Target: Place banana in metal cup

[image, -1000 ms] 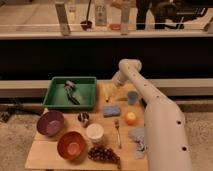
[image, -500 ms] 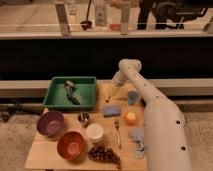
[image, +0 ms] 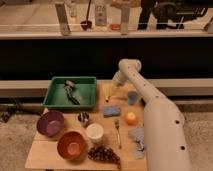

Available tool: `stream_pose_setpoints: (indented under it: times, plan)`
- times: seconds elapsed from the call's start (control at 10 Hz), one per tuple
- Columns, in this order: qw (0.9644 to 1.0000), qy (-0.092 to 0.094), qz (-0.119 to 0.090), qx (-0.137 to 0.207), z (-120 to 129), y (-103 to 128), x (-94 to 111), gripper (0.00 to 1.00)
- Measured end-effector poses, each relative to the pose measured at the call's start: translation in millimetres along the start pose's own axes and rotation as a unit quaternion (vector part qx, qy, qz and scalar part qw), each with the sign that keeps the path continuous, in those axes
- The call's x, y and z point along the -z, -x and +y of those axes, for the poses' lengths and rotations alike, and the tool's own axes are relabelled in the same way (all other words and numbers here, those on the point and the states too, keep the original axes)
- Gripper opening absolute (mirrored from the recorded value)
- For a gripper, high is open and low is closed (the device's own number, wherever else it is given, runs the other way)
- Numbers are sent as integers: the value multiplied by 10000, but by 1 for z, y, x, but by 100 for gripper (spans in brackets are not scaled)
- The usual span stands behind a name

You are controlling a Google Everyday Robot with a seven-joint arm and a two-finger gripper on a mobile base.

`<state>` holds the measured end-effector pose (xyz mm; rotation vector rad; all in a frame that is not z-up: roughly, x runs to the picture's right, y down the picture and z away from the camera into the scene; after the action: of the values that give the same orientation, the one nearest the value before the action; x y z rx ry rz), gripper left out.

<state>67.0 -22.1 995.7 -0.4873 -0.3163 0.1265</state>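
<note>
The banana (image: 110,95), pale yellow and tapered, lies at the back of the wooden table (image: 50,155), just right of the green tray. My gripper (image: 114,90) is down at the banana's upper end, with the white arm reaching in from the right. The metal cup (image: 83,118), small and shiny with a dark inside, stands upright in front of the tray, left of and nearer than the banana.
A green tray (image: 56,102) holds dark utensils. Around the metal cup are a purple bowl (image: 50,123), an orange bowl (image: 72,145), a white cup (image: 94,132) and grapes (image: 104,154). A blue sponge (image: 112,110), blue cup (image: 132,97), orange fruit (image: 130,118) and fork (image: 118,131) lie near the arm.
</note>
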Motion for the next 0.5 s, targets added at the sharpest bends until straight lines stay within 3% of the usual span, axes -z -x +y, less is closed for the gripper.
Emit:
stream_pose_setpoints:
  times: [0.2,0.3,0.5]
  plan:
    - [10000,-28,-9,-20,0,0,2,34]
    - [10000,-24,-7,-30,0,1,2,35]
    - [10000,-30,6,-37,-1,1,4,50]
